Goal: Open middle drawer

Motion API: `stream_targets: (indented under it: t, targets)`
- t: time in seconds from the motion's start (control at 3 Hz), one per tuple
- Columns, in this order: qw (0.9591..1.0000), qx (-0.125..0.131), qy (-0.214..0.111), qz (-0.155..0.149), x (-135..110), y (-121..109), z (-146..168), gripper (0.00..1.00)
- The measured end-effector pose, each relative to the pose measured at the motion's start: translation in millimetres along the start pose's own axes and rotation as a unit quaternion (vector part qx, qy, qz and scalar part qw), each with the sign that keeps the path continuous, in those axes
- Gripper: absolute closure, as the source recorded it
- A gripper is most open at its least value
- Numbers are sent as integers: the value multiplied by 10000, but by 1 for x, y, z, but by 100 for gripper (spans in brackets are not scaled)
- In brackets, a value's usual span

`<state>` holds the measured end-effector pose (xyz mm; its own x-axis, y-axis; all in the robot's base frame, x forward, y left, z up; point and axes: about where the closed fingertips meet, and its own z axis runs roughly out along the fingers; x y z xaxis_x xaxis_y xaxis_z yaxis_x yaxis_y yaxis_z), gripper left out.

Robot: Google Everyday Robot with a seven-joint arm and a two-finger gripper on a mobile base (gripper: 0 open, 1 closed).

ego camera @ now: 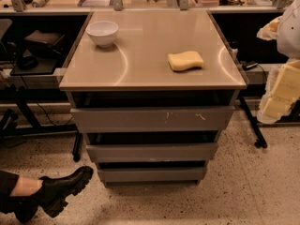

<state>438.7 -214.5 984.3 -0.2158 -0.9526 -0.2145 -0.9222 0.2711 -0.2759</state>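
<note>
Camera view, middle drawer (151, 152) unmarked grey, under scratched top front (152, 119), tool partly in view at the right edge.

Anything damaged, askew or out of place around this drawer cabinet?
Minor things only. The top drawer front has pale scratch marks toward its right. A person's black boot is held off the floor by the lower left of the cabinet. The middle drawer sits straight. The gripper is partly in view at the right edge.
</note>
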Motion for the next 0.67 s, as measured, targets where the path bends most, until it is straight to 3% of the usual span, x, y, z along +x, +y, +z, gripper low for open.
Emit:
stream_targets:
  t: [0.67]
  targets:
    - [9999,20,-116,31,10,1,13,0]
